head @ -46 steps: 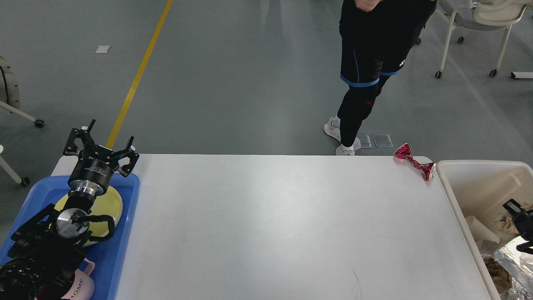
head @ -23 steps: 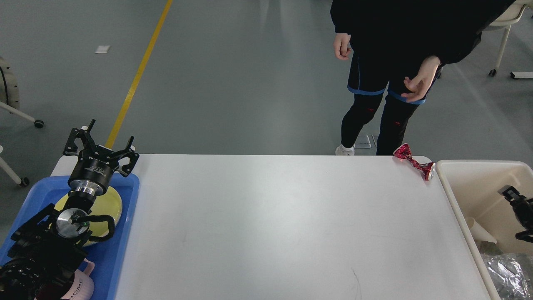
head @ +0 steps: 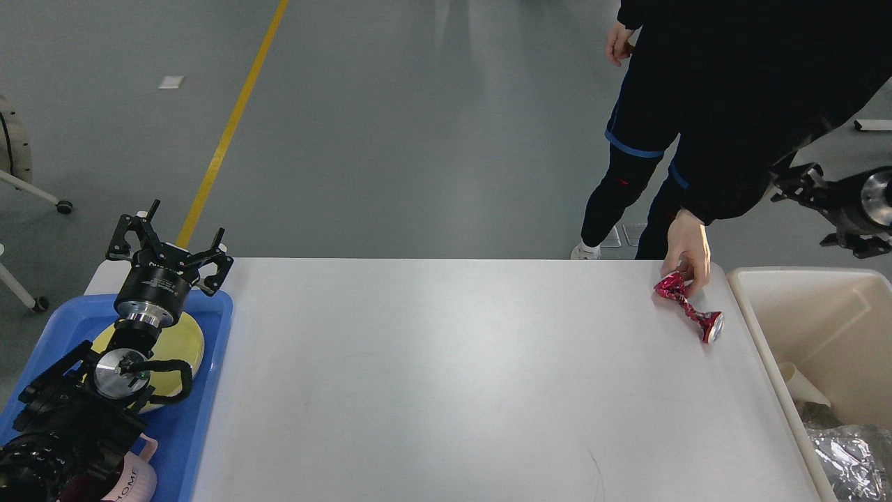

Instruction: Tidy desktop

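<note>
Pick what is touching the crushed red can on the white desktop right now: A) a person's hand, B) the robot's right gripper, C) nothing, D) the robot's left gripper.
A: the person's hand rests on the far end of the crushed red can, which lies on the desktop; both grippers are well away from it.

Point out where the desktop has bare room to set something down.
The desktop is bare from the blue tray to the crushed red can. Crowded: the far right corner, where a person's hand touches the can beside the beige bin.
</note>
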Controlling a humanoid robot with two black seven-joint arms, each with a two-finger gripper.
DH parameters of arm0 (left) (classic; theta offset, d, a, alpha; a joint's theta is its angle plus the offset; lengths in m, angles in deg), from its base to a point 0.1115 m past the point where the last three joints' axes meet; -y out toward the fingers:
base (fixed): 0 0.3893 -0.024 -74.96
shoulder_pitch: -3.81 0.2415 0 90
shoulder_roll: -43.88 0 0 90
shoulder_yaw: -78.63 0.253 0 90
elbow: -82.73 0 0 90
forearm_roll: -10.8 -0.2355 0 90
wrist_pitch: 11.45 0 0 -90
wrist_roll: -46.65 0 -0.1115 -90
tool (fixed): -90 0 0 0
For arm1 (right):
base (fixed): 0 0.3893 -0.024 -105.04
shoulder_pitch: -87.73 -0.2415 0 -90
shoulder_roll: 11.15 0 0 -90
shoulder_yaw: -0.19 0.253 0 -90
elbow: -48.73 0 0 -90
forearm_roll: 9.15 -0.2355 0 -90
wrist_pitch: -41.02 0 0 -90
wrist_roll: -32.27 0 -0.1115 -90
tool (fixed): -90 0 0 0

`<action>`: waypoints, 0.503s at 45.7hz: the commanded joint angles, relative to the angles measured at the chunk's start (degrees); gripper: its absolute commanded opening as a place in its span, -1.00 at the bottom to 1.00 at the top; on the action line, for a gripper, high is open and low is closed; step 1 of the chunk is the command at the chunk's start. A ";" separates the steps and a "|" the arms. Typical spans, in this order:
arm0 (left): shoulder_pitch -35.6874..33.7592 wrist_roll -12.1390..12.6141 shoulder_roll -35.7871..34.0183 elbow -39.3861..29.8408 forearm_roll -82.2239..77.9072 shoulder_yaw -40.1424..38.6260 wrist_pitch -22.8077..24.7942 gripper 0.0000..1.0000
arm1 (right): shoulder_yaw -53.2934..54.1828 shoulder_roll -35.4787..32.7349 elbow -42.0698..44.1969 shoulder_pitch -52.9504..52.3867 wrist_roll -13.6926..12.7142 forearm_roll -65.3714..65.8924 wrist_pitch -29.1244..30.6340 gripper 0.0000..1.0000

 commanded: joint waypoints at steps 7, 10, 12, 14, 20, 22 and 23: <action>0.00 0.00 0.00 0.02 0.00 -0.06 0.06 0.95 | -14.61 -11.30 -40.90 -26.14 -1.18 0.97 5.26 1.00; 0.00 0.00 0.00 0.02 0.00 -0.06 -0.03 0.95 | -17.60 -12.62 -52.51 -33.17 -2.06 1.76 5.26 1.00; 0.00 0.00 0.00 0.02 0.00 -0.06 -0.03 0.95 | -19.01 -12.80 -58.59 -36.87 -2.59 1.85 5.26 1.00; 0.00 0.00 0.00 0.02 0.00 0.03 0.06 0.95 | -19.97 -12.80 -63.16 -39.42 -2.94 1.85 5.17 1.00; 0.00 0.00 0.00 0.02 0.00 0.03 -0.03 0.95 | -20.95 -12.10 -68.02 -42.51 -3.03 1.85 5.17 1.00; 0.00 0.00 0.00 0.02 0.00 -0.06 -0.03 0.95 | -21.12 -11.40 -67.84 -42.51 -3.03 2.02 4.73 1.00; 0.00 0.00 0.00 0.02 0.00 -0.06 -0.03 0.95 | -21.30 -10.96 -67.67 -42.34 -3.03 2.37 4.47 1.00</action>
